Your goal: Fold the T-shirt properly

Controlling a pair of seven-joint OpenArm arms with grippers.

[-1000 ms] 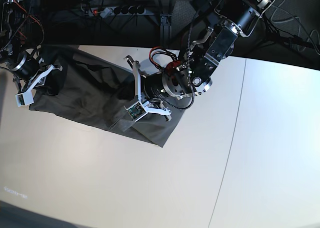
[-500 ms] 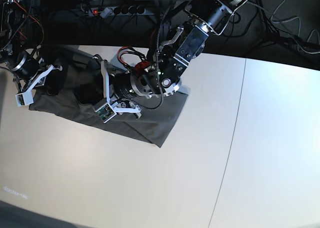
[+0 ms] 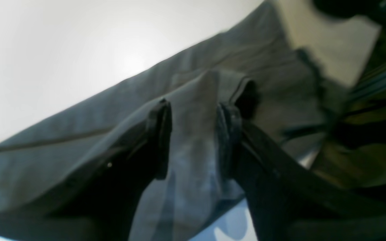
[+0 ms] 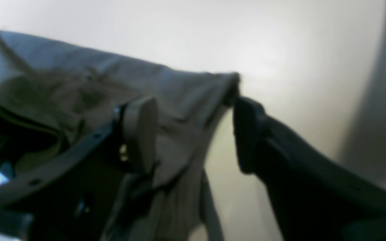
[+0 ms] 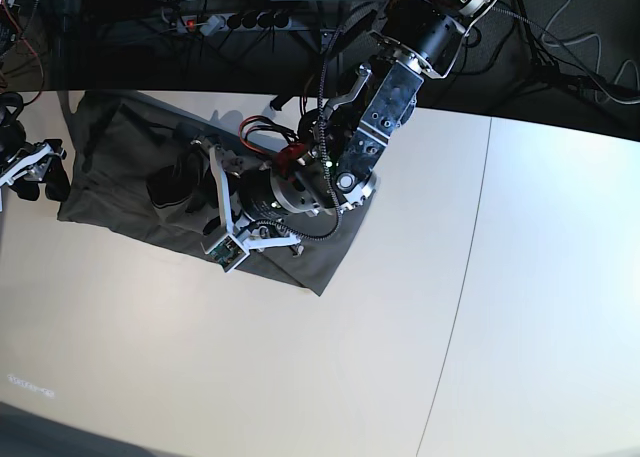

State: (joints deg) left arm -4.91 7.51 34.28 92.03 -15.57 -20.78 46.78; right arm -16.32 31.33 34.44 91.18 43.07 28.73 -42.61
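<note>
Left claw: left gripper (image 3: 193, 137) has its jaws parted, a ridge of cloth standing between the pads; whether the pads press it is too blurred to tell.
Left claw, overhead: it (image 5: 232, 232) is raised over the near edge of the cloth, its arm covering the garment's middle.
Right claw: right gripper (image 4: 193, 134) is spread wide; a cloth corner lies on the table below, beyond the pads, not pinched.
Right claw, overhead: it (image 5: 30, 172) is at the picture's left border, partly cut off.
T-shirt: the T-shirt (image 5: 120, 192) lies partly folded beyond and beside the left claw, its left end by the right claw.
Open room: the table (image 5: 400, 377) is bare nearer than both claws and far to the side.
Hard to read: both wrist views are blurred; print mark not made out.
</note>
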